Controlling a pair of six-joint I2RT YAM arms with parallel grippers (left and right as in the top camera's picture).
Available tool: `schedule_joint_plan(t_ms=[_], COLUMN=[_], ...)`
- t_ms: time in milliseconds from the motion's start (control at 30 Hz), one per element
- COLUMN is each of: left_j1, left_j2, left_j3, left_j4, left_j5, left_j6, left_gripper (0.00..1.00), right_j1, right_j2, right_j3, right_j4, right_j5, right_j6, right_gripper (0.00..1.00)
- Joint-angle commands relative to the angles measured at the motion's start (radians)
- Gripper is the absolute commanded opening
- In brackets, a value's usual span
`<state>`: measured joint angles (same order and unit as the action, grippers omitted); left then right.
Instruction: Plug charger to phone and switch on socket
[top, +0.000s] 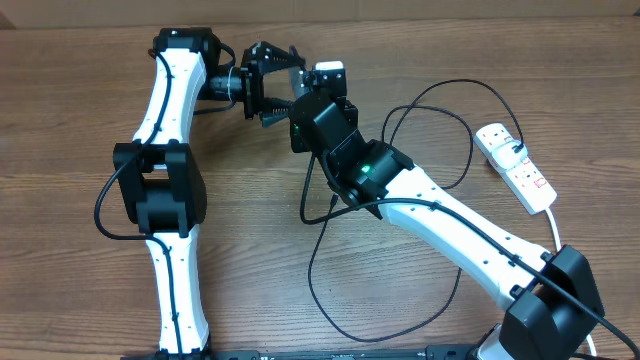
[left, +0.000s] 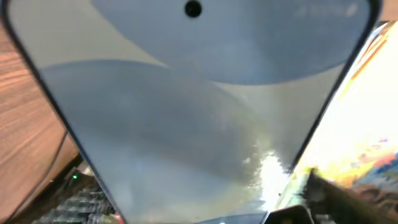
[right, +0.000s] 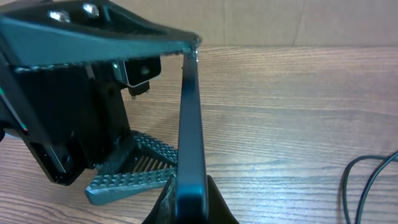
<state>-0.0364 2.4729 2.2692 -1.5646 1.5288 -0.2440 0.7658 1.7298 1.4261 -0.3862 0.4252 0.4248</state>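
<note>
The phone (right: 188, 124) stands on edge above the table, and my right gripper (right: 189, 202) is shut on its lower end, one finger on each face. My left gripper (right: 140, 165) is open beside the phone, its ribbed fingers (right: 124, 182) spread apart. In the left wrist view the phone's pale blue-grey screen (left: 186, 112) fills almost the whole frame. From overhead both grippers meet at the top centre, left gripper (top: 270, 85) facing right gripper (top: 300, 105), and they hide part of the phone. The charger (top: 445, 100) lies in loose black loops on the table. The socket (top: 517, 165) lies at the far right.
The socket's thick white cord (top: 556, 225) runs toward the front right edge. One charger loop (top: 330, 300) reaches the front of the table under my right arm (top: 450, 225). A stretch of black cable (right: 367, 180) shows right of the phone.
</note>
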Motion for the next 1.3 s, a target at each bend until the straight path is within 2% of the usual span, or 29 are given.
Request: schedule_joint_plan(t_ms=[0,133,267,433,600,667,767,933,1167,1267], left_j1=[0.003,0.004,0.004,0.004,0.003,0.003,0.003,0.003,0.004,0.005], left_j2=[0.003,0.003,0.003,0.003,0.003,0.003,0.003,0.003,0.003,0.003], left_j3=[0.03,0.03,0.03,0.03,0.03,0.03,0.03,0.03,0.03,0.03], left_j4=[0.006,0.027,0.058,0.089,0.112,0.117,0.133,0.134,0.134,0.134], left_j5=[0.032,0.032,0.032,0.032,0.032,0.032,0.032,0.032,0.032,0.032], left_j6=[0.005,0.005,0.005,0.004,0.004,0.004,-0.008,-0.051,-0.079,-0.111], left_gripper=[1.0,1.0,1.0,1.0,1.0,1.0,0.98,0.76,0.76,0.75], right_j1=[0.0,0.0,0.0,-0.002,-0.002,-0.002,-0.002,-0.002,-0.002,-0.002], right_j2=[0.0,-0.002,-0.013,-0.037,-0.043,-0.043,-0.043,-0.043,-0.044,-0.044], right_j3=[0.029,0.029,0.029,0.029,0.029,0.029,0.029,0.029,0.029,0.029], right_j4=[0.014,0.014,0.015,0.018,0.02,0.021,0.056,0.111,0.116,0.1], right_j5=[0.025,0.066,0.142,0.165,0.145,0.121,0.072,-0.055,-0.097,-0.013], right_j6=[0.104,0.238,0.465,0.818,1.271,1.409,1.438,1.438,1.438,1.438], right_gripper=[0.04,0.04,0.04,0.04,0.04,0.04,0.04,0.04,0.04,0.04])
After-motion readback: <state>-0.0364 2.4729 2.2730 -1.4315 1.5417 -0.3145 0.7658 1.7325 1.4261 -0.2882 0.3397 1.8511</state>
